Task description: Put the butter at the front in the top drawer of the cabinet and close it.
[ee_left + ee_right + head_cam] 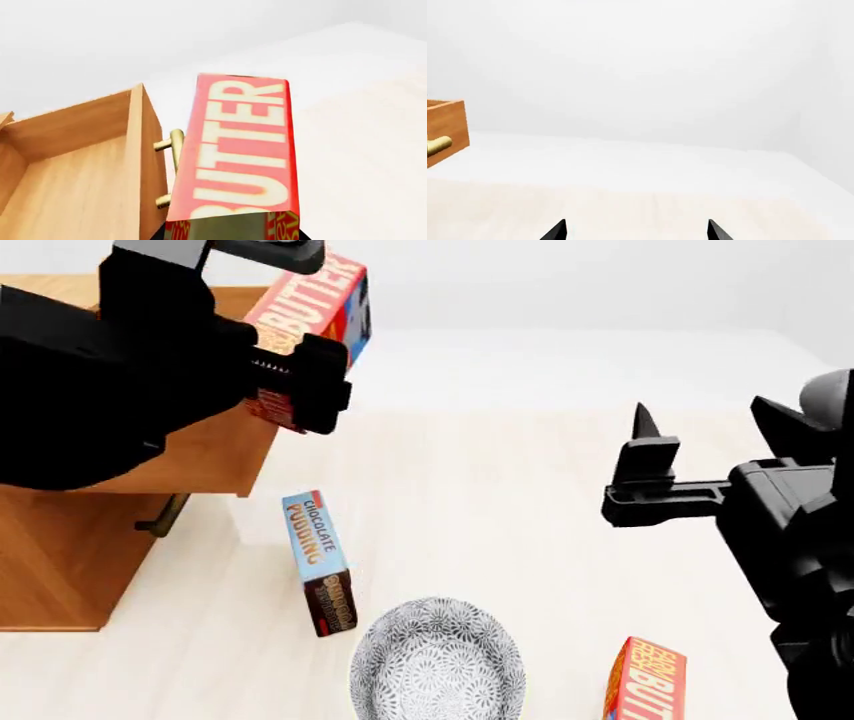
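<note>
A red butter carton (318,302) (243,150) is held in the air with my left gripper (300,328) shut on it. It hangs tilted beside the front corner of the top drawer (67,175), just outside the brass handle (175,150). The drawer (200,455) is pulled out of the orange-brown cabinet (54,560), and its wooden inside shows bare in the left wrist view. Over at the right, my right gripper (634,465) (636,231) stands open in the air with nothing between its fingers.
A blue-and-brown chocolate pudding box (318,560) lies on the pale table below the drawer. A patterned grey bowl (438,660) sits at the near edge. A second butter carton (647,680) stands at the near right. A lower drawer's handle (160,515) juts out under the open drawer.
</note>
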Robot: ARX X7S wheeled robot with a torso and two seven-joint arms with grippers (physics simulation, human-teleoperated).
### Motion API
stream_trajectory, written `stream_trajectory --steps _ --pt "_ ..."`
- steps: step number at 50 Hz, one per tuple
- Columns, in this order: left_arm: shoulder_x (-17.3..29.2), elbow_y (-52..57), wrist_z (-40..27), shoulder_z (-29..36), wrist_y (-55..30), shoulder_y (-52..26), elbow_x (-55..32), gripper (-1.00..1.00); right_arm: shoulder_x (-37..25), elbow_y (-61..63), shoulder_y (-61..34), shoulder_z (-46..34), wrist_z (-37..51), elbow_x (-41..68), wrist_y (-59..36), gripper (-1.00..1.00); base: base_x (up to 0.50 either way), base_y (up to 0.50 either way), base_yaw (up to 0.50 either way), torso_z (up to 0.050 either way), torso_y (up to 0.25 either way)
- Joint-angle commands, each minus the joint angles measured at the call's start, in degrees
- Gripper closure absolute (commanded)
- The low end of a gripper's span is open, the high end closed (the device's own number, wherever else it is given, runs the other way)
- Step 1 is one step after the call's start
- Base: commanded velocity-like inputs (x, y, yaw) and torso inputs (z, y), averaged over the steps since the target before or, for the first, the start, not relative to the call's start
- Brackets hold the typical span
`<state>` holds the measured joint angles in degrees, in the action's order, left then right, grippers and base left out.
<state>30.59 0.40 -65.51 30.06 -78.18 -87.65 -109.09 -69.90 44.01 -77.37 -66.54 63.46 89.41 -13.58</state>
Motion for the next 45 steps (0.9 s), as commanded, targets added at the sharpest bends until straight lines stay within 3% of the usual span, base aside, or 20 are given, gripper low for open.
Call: stream_trajectory --steps 1,20,34,40,45 --pt "-0.15 -17.62 -11.35 1.89 2.15 -8.79 -9.32 1.00 -0.14 -0.91 3.70 0.83 1.69 1.35 7.11 -1.00 0.00 0.00 0.00 0.000 0.000" --pt "-5.49 -34.22 4.39 6.26 -1.33 -26.64 5.21 1.00 -0.58 -0.99 5.81 0.33 0.82 0.12 8.32 -1.00 0.00 0.00 0.00 0.001 0.002" --pt "-12.42 -56.62 29.06 21.09 5.95 -34.79 28.47 1.00 -0.76 -1.07 7.61 -0.11 -0.65 -1.04 9.53 -1.00 0.00 0.00 0.00 0.001 0.001" --pt "-20.02 -74.85 43.51 29.26 10.99 -39.05 38.09 1.00 -0.41 -1.17 8.98 -0.62 -1.17 -2.47 10.38 -1.00 0.00 0.00 0.00 0.000 0.002" --pt "-19.91 -75.37 40.98 21.67 10.76 -36.98 44.54 1.00 -0.55 -1.16 9.74 -0.81 -1.78 -3.24 10.92 -1.00 0.00 0.00 0.00 0.000 0.000"
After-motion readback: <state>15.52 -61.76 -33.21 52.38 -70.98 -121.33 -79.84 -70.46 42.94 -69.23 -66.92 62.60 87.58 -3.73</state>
